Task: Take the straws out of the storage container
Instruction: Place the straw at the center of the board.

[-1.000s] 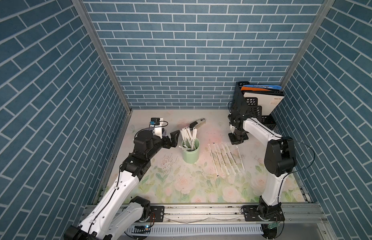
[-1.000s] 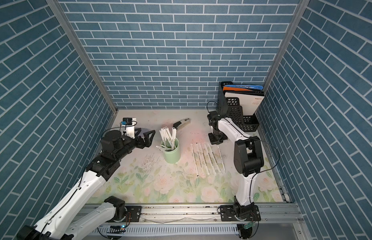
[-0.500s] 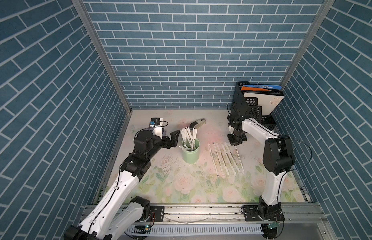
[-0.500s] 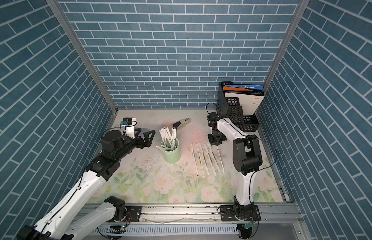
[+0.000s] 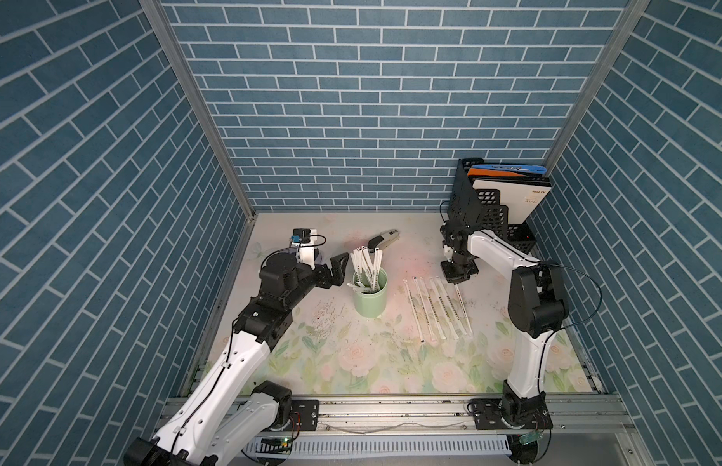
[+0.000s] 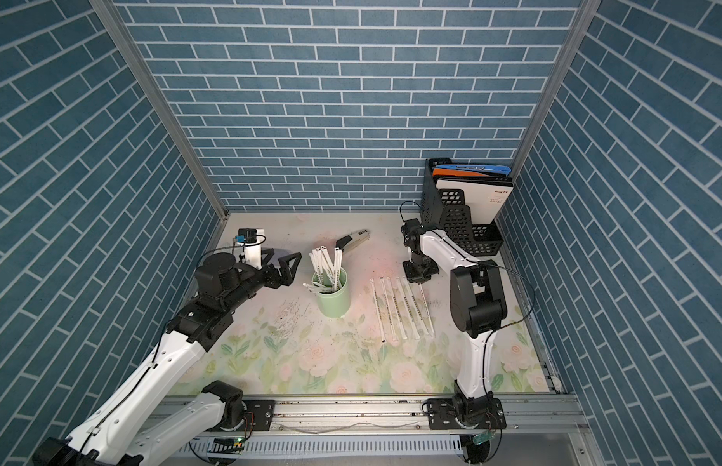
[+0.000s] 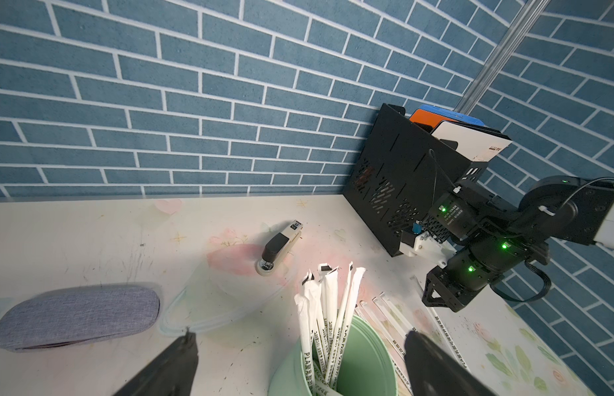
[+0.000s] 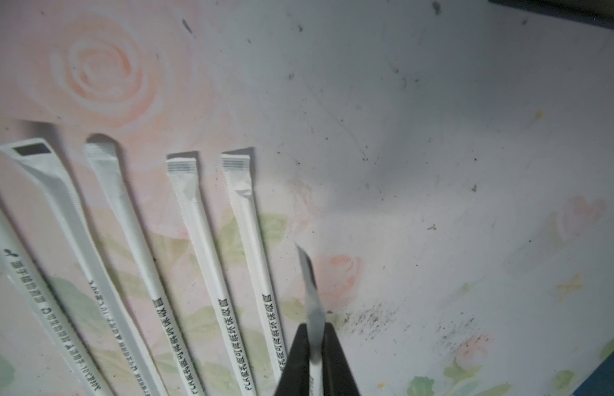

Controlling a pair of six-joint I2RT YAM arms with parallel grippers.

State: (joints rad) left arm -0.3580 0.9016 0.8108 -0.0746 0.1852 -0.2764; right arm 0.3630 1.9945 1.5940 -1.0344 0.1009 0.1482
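Note:
The storage container (image 5: 370, 302) (image 6: 333, 302) (image 7: 357, 360) is a mint-green cup standing upright mid-table, with several white wrapped straws (image 5: 365, 264) (image 6: 325, 264) (image 7: 328, 308) leaning in it. Several more straws (image 5: 434, 310) (image 6: 397, 308) (image 8: 196, 240) lie in a row to its right. My left gripper (image 5: 330, 264) (image 6: 280, 258) (image 7: 298, 336) is open just left of the cup's rim, its fingers apart from it. My right gripper (image 5: 456, 276) (image 6: 419, 276) (image 8: 314, 329) is low over the table at the row's far right end, shut on one straw (image 8: 309, 274).
A black perforated file holder (image 5: 480, 210) (image 7: 394, 178) with folders stands in the back right corner, close behind my right arm. A stapler (image 5: 383, 238) (image 7: 281, 243) lies behind the cup. A grey pouch (image 7: 76, 315) lies at the back left. Blue brick walls enclose three sides.
My right gripper has shifted slightly toward the front, down at the end of the row of straws. The left arm and the cup have not moved.

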